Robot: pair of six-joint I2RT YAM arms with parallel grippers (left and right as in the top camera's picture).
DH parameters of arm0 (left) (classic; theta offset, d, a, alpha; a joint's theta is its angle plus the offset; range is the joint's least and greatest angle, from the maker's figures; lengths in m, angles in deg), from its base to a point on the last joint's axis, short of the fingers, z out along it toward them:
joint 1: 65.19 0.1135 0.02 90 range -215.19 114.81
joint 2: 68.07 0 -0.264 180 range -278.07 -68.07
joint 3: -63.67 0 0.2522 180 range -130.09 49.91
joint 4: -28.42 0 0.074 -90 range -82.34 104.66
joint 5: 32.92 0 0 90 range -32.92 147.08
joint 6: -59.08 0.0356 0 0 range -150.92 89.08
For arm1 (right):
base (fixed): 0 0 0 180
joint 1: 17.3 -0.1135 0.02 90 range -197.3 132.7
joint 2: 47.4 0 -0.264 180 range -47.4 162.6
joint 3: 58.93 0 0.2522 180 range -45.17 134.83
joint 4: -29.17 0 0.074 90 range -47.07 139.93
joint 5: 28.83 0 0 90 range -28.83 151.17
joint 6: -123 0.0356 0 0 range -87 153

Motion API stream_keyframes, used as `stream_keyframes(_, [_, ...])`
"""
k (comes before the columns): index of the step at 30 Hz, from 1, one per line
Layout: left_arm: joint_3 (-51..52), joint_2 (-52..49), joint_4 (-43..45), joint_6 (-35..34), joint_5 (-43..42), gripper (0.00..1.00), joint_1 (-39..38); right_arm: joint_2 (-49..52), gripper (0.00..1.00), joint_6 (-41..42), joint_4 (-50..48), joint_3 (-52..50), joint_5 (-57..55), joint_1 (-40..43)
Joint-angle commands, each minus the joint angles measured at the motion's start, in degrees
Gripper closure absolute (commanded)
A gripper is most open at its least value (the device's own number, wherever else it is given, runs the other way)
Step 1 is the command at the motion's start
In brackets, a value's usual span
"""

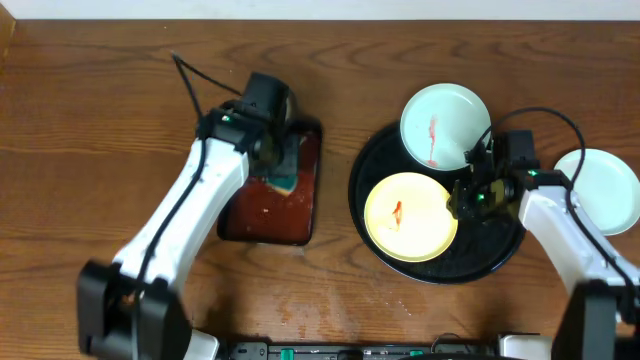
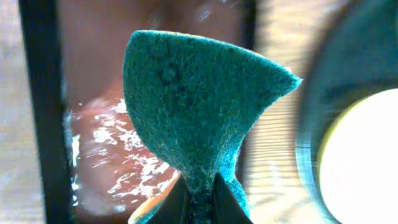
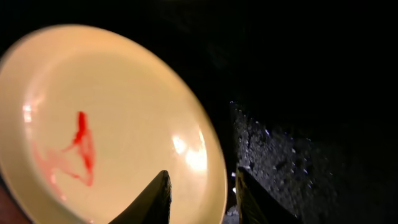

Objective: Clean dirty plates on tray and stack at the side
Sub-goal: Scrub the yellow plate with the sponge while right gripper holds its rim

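Plate [image 3: 106, 118] rim inside right gripper [image 3: 201, 173] (wrist)

No readable text, label, brand, number or sign in any view, none on the pale yellow round plate [image 1: 410, 216], the large round black glossy tray [image 1: 372, 160], the teal sponge [image 2: 199, 106]

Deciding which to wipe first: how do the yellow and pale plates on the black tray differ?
The yellow plate lies at the tray's near side, the pale plate at its far rim. The right gripper's jaws straddle the yellow plate's rim; the pale plate is untouched. Both carry red smears.
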Motion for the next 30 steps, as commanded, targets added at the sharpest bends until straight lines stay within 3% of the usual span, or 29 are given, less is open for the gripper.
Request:
stream_keyframes(1, [-0.9,1.5,-0.2,-3.1,-4.5,0.92,-3.5,4.6,0.68,-3.7,-0.4,-0.3,3.9,0.2])
stream_keyframes(5, [-0.6,0.1,1.4,-5.4,-4.7,0.92,-9.1,8.1,0.73,-3.7,-1.1,-0.3,0.2,0.2])
stream_keyframes(9, [-0.6,-3.2,8.3,-7.4,-5.8,0.93,-16.5,10.6,0.99,-3.0,-2.6,-0.3,1.5,0.0])
stream_keyframes(15, [-0.6,-10.3,14.5,-15.8,-6.1,0.93,-23.6,11.3,0.99,3.0,-2.9,-0.3,-0.8,0.0])
stream_keyframes(19, [-0.6,-15.4,19.6,-20.3,-11.9,0.92,-25.9,11.3,0.99,3.7,-3.2,-0.3,-1.1,0.0])
stream_keyframes(26, [-0.6,-23.7,27.7,-22.5,-18.9,0.92,-26.0,11.3,0.99,3.7,-2.9,-0.3,-1.1,-0.1])
stream_keyframes(30, [-0.6,-26.5,24.5,-20.0,-13.1,0.93,-25.3,11.3,0.99,3.7,-2.6,-0.3,-1.1,-0.1])
